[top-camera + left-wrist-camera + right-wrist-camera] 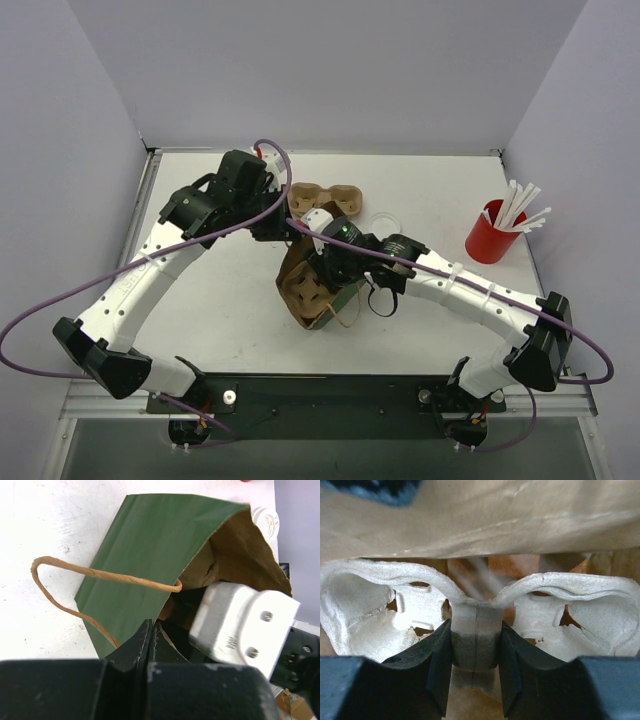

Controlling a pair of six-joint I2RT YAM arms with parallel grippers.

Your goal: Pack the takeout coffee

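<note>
Pale lilac walls point(330, 70) close in a white counter point(200, 300), and both arms meet over a green paper bag point(150, 545) lying near its middle, mouth tipped open and brown inside.

The right fingers point(437, 665) are narrow and clamped on the centre ridge of a moulded cup carrier point(475, 625), which sits under the bag's brown paper, so it is at least partly inside. The left fingers point(142, 640) are drawn together at the bag's far left lip, apparently pinching it, though the pinch itself is hidden.

Of the takeout coffee, I can find only one round whitish lid point(383, 218), flat on the counter just beyond the bag. No coffee cup shows in any view, and both carrier pockets in the right wrist view look empty.

The main risk, as I judge it, is that the carrier goes into the bag without the coffee. Closer to hand:
- A pocket rim could catch the paper and crumple or tear it.
- If the left pinch slips, the mouth would fall shut on the right wrist.
- The twisted handle point(100, 575) could snag a finger.
- The two wrists sit close together and could knock each other.
</note>
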